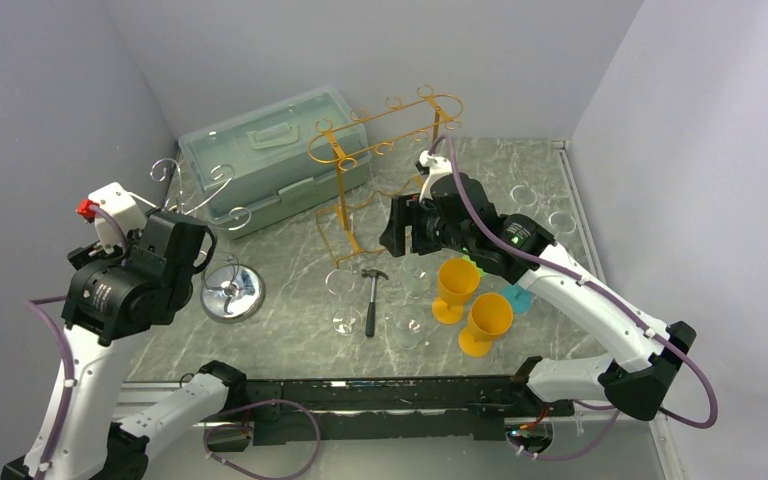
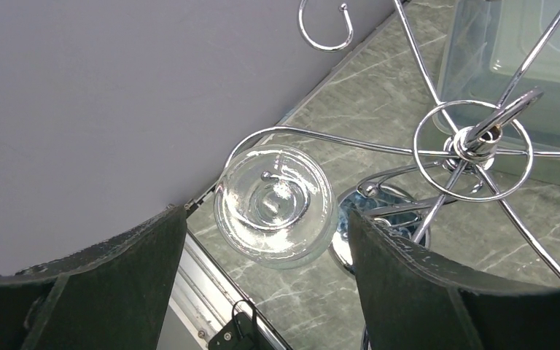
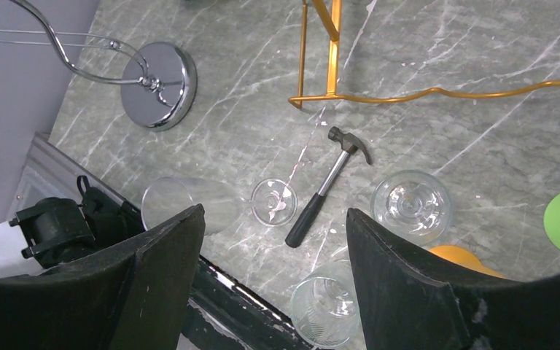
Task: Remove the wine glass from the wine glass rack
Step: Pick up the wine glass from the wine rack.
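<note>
A clear wine glass (image 2: 275,204) hangs upside down from a curved arm of the chrome wine glass rack (image 2: 474,142), its foot facing my left wrist camera. My left gripper (image 2: 266,219) is open, with one finger (image 2: 138,270) on each side of the bowl and a small gap to the glass on both sides. In the top view the rack (image 1: 195,190) stands at the left on its round base (image 1: 232,290), with my left arm (image 1: 130,280) beside it. My right gripper (image 3: 273,211) hangs open and empty over the table's middle.
A gold wire rack (image 1: 385,150) and a pale green toolbox (image 1: 275,160) stand at the back. A hammer (image 1: 372,300), clear glasses (image 1: 408,328) and two orange goblets (image 1: 457,285) sit near the front centre. The grey wall (image 2: 102,109) is close on the left.
</note>
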`<action>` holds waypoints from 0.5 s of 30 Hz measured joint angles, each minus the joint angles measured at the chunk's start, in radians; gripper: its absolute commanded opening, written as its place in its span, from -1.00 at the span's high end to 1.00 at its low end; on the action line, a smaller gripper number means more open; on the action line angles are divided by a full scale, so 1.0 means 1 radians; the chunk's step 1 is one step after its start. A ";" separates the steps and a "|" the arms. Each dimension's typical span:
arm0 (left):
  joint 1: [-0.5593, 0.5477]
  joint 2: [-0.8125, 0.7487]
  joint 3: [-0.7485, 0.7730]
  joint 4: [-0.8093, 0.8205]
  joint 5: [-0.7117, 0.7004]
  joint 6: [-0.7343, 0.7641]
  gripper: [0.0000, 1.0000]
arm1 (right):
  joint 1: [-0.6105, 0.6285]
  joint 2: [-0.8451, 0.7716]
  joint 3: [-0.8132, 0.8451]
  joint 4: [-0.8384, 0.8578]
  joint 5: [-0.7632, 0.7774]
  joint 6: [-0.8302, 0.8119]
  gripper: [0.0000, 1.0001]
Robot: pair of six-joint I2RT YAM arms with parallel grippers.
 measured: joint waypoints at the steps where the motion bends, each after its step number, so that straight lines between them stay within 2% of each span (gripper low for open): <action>1: 0.000 0.000 -0.003 0.000 -0.002 -0.002 -0.69 | 0.000 0.000 0.000 0.000 0.000 0.000 -0.46; 15: 0.000 0.005 -0.036 0.000 -0.063 0.006 -0.56 | 0.000 -0.008 -0.002 0.000 0.000 0.000 -0.45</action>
